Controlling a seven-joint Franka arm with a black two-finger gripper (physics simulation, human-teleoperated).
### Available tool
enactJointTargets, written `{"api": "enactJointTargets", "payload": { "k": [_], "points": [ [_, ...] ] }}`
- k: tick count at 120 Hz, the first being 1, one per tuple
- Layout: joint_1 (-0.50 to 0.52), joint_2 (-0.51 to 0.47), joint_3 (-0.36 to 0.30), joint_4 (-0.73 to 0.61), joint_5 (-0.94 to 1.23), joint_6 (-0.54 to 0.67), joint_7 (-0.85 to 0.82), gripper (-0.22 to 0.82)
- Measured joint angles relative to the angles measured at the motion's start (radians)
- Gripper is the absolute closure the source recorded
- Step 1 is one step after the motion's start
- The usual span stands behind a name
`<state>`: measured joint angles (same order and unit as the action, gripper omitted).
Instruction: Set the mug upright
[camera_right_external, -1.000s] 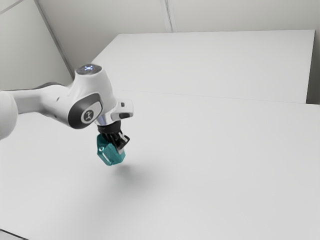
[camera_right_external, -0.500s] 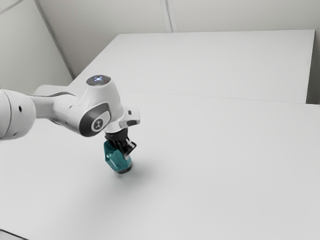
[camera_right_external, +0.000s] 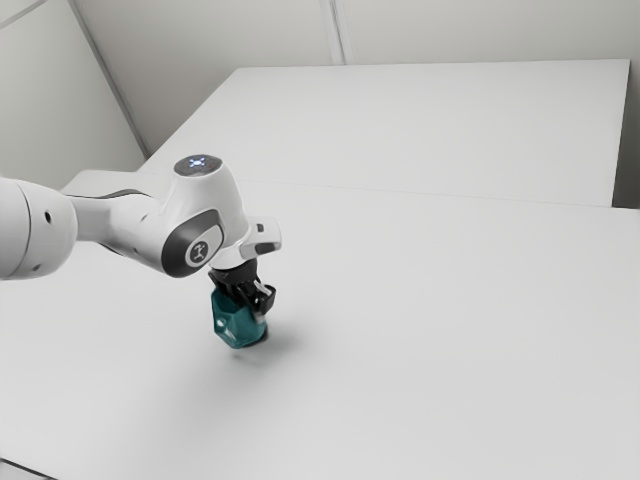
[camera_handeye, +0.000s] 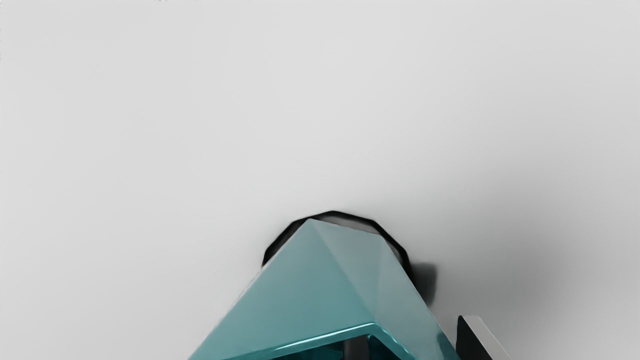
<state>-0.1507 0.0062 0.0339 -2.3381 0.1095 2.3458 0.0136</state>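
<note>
Low over the white table (camera_right_external: 420, 330), or on it, the teal faceted mug (camera_right_external: 232, 328) stands close to upright with a slight tilt; contact with the table cannot be told. The black gripper (camera_right_external: 255, 302) is open around its wall from above, no longer holding it. In the wrist view, the mug (camera_handeye: 315, 295) has its open rim toward the hand and its black-edged base toward the table. One finger of the gripper (camera_handeye: 412, 347) is inside the mug and the other outside, with the wall loose between them. Much of the mug's inside is hidden.
A second white surface (camera_right_external: 430, 125) lies beyond a thin seam at the back of the table. A dark line (camera_right_external: 28, 469) crosses the exterior view's lower left corner. The mug's soft shadow falls beside it.
Over the last second my hand has come down and toward the exterior view's right with the mug. The mug has tipped from a clear slant to nearly upright, slightly more so in the last half second.
</note>
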Motion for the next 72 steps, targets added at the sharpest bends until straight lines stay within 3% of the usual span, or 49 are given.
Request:
{"api": "enactJointTargets", "payload": {
  "k": [32, 72],
  "points": [
    [0.003, -0.015, 0.000, 0.005, -0.001, -0.005, 0.006, 0.35],
    [-0.004, -0.070, 0.000, 0.009, 0.002, -0.019, 0.010, 0.29]
  ]
}}
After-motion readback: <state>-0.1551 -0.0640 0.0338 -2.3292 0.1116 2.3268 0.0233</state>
